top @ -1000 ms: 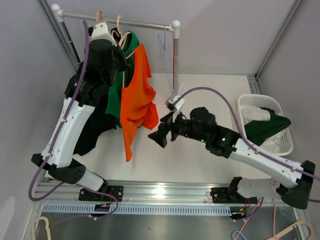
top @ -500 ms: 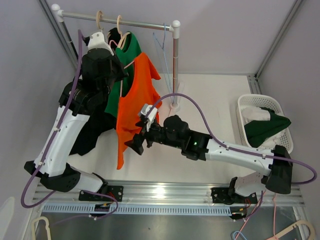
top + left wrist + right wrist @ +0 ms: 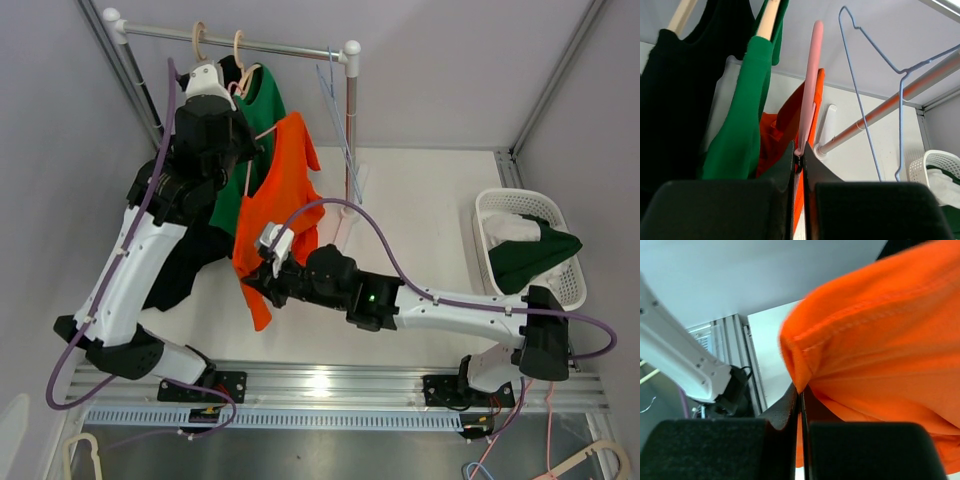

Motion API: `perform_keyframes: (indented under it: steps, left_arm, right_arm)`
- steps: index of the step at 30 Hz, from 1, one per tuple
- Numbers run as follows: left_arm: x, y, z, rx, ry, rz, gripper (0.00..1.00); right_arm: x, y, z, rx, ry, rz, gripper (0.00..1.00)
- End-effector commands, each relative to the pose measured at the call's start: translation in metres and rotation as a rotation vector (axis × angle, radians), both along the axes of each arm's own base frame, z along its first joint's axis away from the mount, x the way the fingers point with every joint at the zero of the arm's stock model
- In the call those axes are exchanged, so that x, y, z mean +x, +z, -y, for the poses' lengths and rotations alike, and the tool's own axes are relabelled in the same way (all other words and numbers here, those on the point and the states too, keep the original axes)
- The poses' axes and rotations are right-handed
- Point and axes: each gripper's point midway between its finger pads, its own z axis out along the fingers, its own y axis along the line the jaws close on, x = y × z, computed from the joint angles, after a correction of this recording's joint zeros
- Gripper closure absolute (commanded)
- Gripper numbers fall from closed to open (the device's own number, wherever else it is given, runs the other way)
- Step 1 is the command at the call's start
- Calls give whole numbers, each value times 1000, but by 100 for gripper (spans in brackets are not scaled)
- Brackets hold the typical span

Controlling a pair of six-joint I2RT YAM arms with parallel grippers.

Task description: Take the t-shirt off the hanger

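Seen from above, the orange t-shirt (image 3: 280, 195) droops below the rack's rail (image 3: 280, 42). A green garment (image 3: 238, 165) crowds it on its left, and a black garment (image 3: 185, 260) hangs further left (both partly hidden by the left arm (image 3: 140, 250)). The left gripper (image 3: 250, 148) is up at the shirt's neck. The right gripper (image 3: 254, 285) is down at its lower edge, its arm stretched across the table (image 3: 430, 190). A blue wire hanger (image 3: 335, 95) hangs bare near the rail's right end. A white basket (image 3: 520, 193) holding dark green and white cloth sits well apart on the right.

In the left wrist view, the fingers are clamped together on the pink hanger (image 3: 810, 95), which rises straight up with orange cloth draped on it. The green garment, on a wooden hanger (image 3: 769, 17), presses in just to the left. The blue wire hanger and the slanting rail stand to the right.

In the right wrist view, the fingers are pinched tight on a fold of the orange shirt's hem. Behind them are the left arm's white link and the metal track (image 3: 737, 355).
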Motion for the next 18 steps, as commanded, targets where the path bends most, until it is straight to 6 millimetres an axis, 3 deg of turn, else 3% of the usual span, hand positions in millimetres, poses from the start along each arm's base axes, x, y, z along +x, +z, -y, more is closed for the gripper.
perform_keyframes:
  steps: [1,2,7,9,12,14,15,17,18]
  left_arm:
    - [12,24,18,-73,-36,74,99]
    - [17,22,21,-72,-37,73,100]
    - [33,28,28,-67,-26,97,99]
    - [38,32,28,-65,-22,102,99]
    - [37,31,30,-52,-45,75,99]
    - [17,41,28,-66,-95,59,99]
    - [8,45,29,-70,-127,62,99]
    - [-24,53,18,-91,-167,65,99]
    - [-34,38,22,-85,-215,32,99]
  right_arm:
    - [-30,39,-2,73,21,40,100]
    - [-52,38,-4,61,54,43,100]
    - [-101,17,-7,23,98,-11,100]
    - [-118,-3,-11,-2,117,-33,100]
    - [-102,-28,-7,-48,21,-58,100]
    - [-84,-34,1,-58,-47,-69,100]
    - [-61,-42,9,-71,-104,-79,100]
    - [-36,-31,27,-36,-182,-94,100]
    - [-22,-32,37,-37,-229,-91,100]
